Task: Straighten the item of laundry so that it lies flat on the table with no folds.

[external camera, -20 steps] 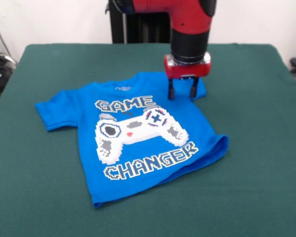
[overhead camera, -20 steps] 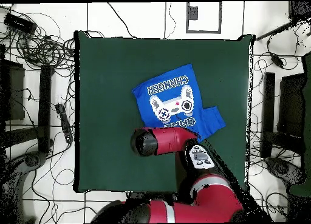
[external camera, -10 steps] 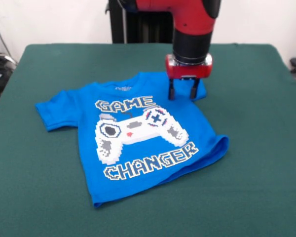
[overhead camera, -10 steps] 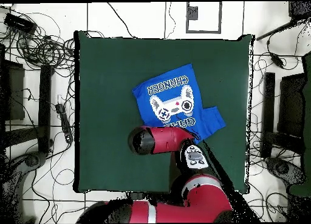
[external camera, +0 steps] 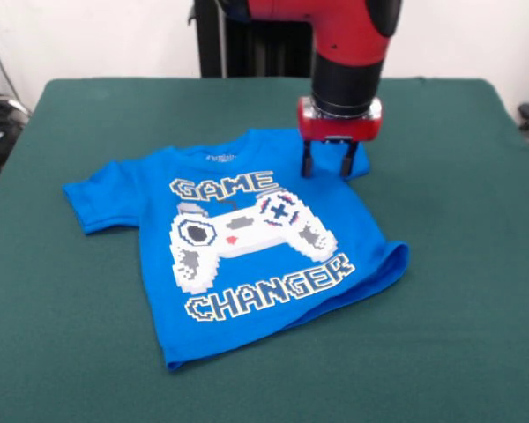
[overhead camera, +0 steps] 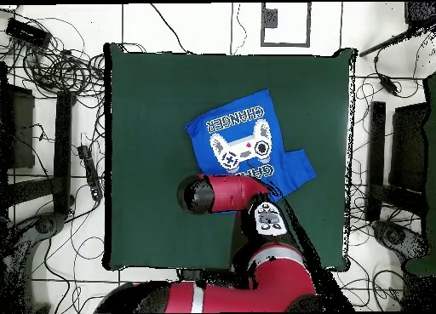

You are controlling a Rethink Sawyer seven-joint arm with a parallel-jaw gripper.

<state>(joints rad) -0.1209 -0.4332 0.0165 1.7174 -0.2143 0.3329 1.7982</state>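
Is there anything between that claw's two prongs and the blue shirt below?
Nothing: in the front view the open gripper stands directly over the T-shirt's sleeve; whether it touches is unclear.

A plain white wall (external camera: pixel 106 35) fills the top of the front view. In the overhead view, a pale floor (overhead camera: pixel 187 21) marked with thin dark lines into large squares runs along the top and both sides of the frame. Tangled black cables (overhead camera: pixel 51 55) sprawl across its upper left. Dark upright stands, possibly equipment frames (overhead camera: pixel 61 149), line the left side, and similar dark shapes (overhead camera: pixel 376 157) stand along the right edge.
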